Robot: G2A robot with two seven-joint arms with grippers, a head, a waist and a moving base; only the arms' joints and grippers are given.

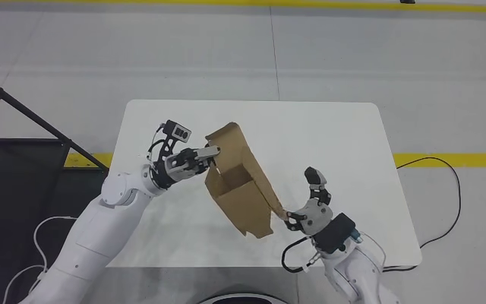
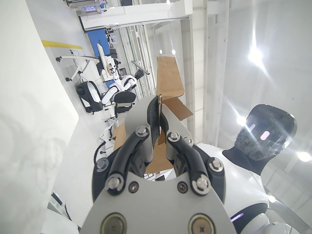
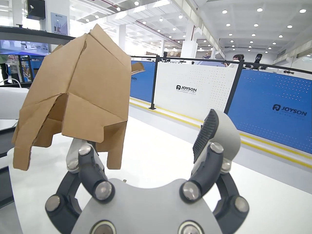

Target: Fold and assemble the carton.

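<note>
While left end effector [image 1: 211, 154] pinches it, carton [image 1: 241, 190] tilts.

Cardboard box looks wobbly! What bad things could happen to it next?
1. The left claw pinches only a thin edge of the brown cardboard carton, so the carton might slip out or tear there.
2. The right claw is open beside a lower flap; a push there could crumple or twist the half-folded carton.

A large robotics test hall: yellow floor line [image 1: 456, 159] at the top view's right edge, spotlit high ceiling [image 3: 170, 13], blue partition panels [image 3: 268, 122], another white robot [image 2: 123, 83] at a workstation.
</note>
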